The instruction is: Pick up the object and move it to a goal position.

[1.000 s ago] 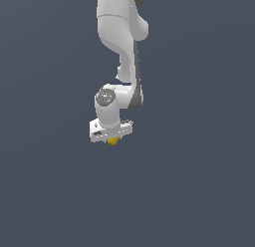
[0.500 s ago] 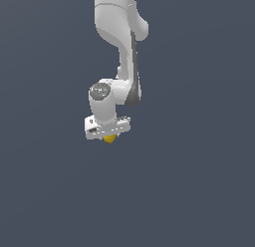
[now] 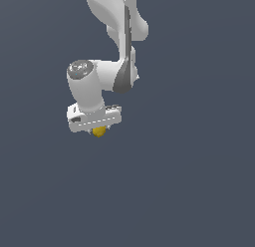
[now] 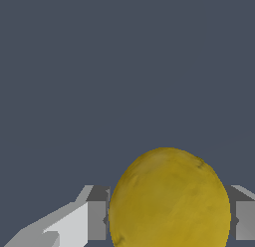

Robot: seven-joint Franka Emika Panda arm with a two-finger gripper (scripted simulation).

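Observation:
The object (image 3: 99,131) is a small yellow-orange rounded lump. It peeks out below the white gripper (image 3: 98,130), which hangs from the arm in the upper middle of the exterior view. In the wrist view the object (image 4: 169,198) fills the space between the two grey fingers (image 4: 97,213), which press on it from both sides. The gripper (image 4: 167,218) is shut on the object. The fingers are mostly hidden by the hand in the exterior view.
A plain dark grey-blue surface (image 3: 189,181) lies all around. The white arm (image 3: 117,32) reaches in from the upper edge of the exterior view.
The gripper, still holding the object, has moved toward the exterior view's left and slightly upward. The wrist has turned a little.

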